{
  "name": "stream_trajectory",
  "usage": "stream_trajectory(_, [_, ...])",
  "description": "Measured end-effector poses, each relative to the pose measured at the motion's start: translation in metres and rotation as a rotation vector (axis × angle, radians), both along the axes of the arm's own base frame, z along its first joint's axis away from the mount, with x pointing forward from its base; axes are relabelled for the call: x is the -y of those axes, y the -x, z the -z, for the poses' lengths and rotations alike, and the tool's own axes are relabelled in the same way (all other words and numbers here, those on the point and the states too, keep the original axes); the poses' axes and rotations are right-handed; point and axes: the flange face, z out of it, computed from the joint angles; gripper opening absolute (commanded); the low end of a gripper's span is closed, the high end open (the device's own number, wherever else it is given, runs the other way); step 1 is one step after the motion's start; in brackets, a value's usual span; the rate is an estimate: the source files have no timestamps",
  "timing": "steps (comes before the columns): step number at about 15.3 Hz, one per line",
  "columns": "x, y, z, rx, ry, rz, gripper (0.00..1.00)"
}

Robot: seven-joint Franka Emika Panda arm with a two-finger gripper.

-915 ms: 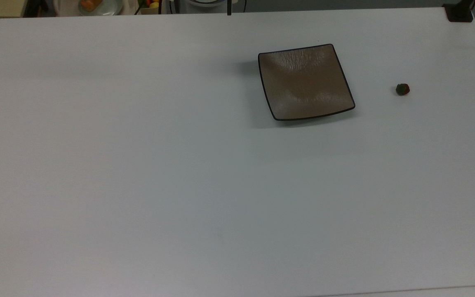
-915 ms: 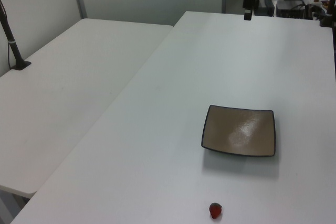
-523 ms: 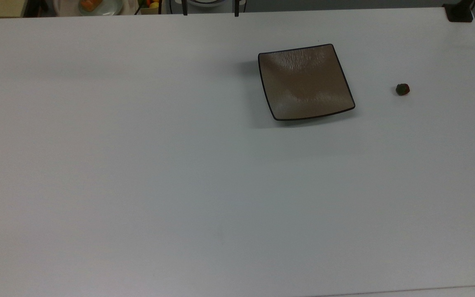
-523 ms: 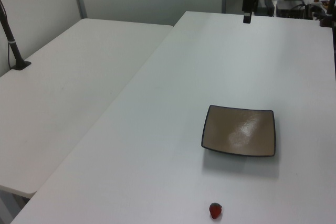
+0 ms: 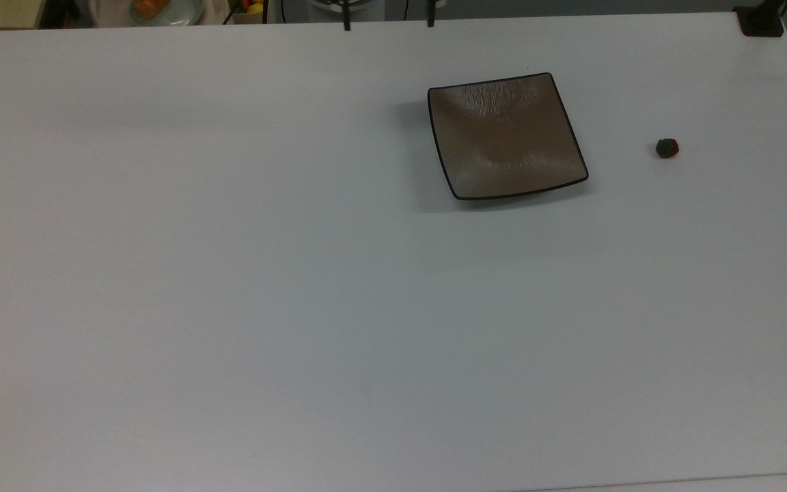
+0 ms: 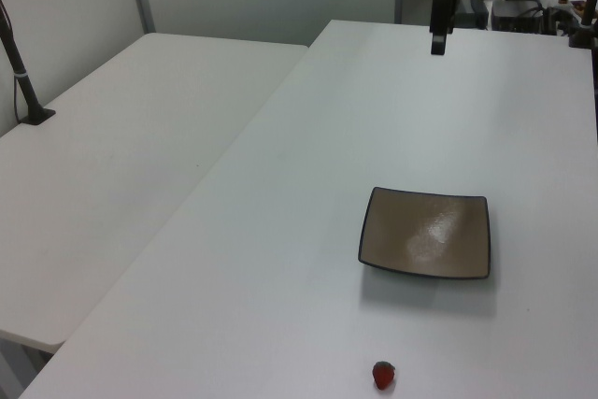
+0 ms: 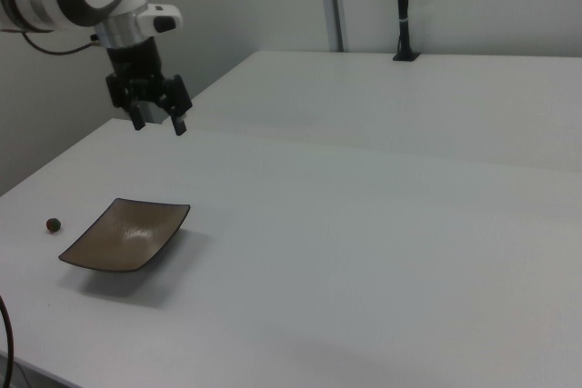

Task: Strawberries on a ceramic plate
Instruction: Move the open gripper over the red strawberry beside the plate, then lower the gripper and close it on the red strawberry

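Note:
The strawberry (image 5: 667, 148) is a tiny red berry with a dark green cap, lying on the white table off the top view's right side of the plate. The ceramic plate (image 5: 506, 137) is square, taupe-brown and glossy with a thin dark rim, and nothing lies on it. Plate (image 6: 425, 245) and strawberry (image 6: 383, 375) sit near the left view's bottom; in the right view the strawberry (image 7: 54, 223) is left of the plate (image 7: 125, 233). My gripper (image 7: 159, 123) hangs open and empty above the table, well beyond the plate. Its fingertips (image 5: 347, 24) poke in at the top view's upper edge, and the gripper (image 6: 437, 44) is far behind the plate.
A second white table (image 6: 121, 137) adjoins this one, with a black post (image 6: 23, 72) clamped to it. A black mount (image 5: 759, 20) sits at the top view's upper right corner. Dishes with food (image 5: 161, 8) stand beyond the table's far edge.
My gripper has shifted toward the top view's right along the far edge and come lower and nearer in the left view. Plate and strawberry have not moved.

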Motion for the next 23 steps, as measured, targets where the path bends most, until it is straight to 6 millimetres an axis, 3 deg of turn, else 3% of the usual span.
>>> stream_trajectory(3, [-0.056,0.012,0.011,-0.021,0.001,-0.101,1.00])
stream_trajectory(5, [-0.105,0.030,0.019,-0.035,0.002,-0.174,1.00])
stream_trajectory(8, [-0.153,0.040,0.026,0.002,-0.026,-0.151,1.00])
stream_trajectory(12, [-0.223,0.051,0.053,0.049,-0.089,-0.135,1.00])
stream_trajectory(17, [-0.305,0.057,0.121,0.090,-0.147,-0.131,1.00])
stream_trajectory(20, [-0.360,0.069,0.175,0.104,-0.126,-0.126,1.00])
stream_trajectory(23, [-0.387,0.078,0.212,0.104,-0.121,-0.149,1.00])
